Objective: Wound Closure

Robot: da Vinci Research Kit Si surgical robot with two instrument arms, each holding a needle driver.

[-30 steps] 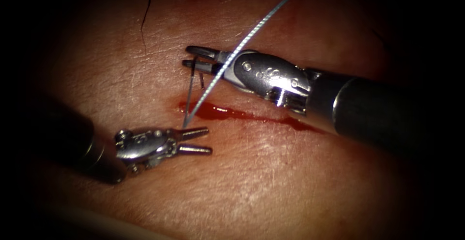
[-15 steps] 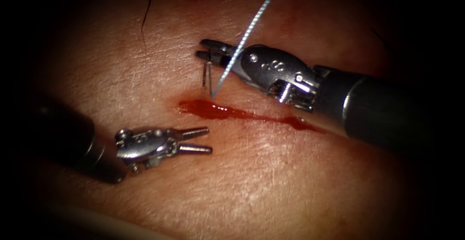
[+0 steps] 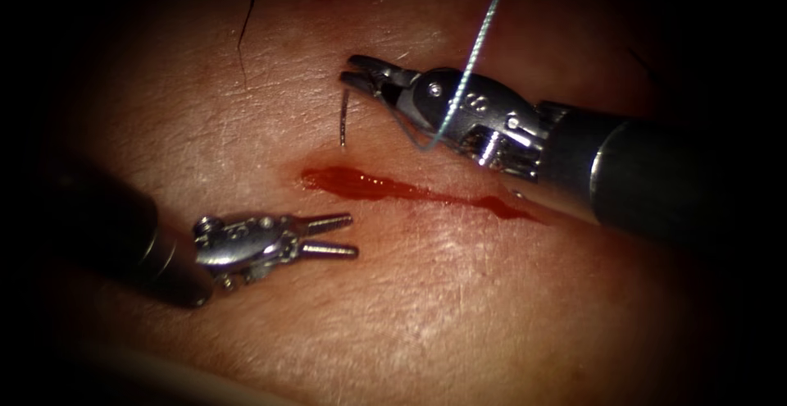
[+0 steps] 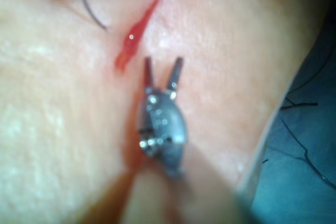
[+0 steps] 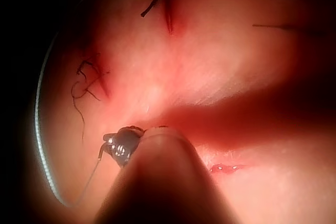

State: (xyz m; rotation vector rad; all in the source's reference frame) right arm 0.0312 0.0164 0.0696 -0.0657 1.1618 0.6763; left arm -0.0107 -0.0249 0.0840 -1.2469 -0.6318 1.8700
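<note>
Since the earlier frames, the right tool (image 3: 359,74) had shifted up and to the right, thread following, while the needle (image 3: 343,123) stayed in the skin. Nearest, the left tool (image 3: 328,237) lay just below the cut (image 3: 410,191), jaws parted, holding nothing. Beyond the red fluid (image 3: 352,181), the needle stood with its lower end in the skin above the cut, its upper end at the right tool's parted jaws, thread draped over that tool's wrist.

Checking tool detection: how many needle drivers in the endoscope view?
2. The right tool sits above the cut, jaws open near the needle's end. The left tool is below the cut, open, holding nothing.
</note>
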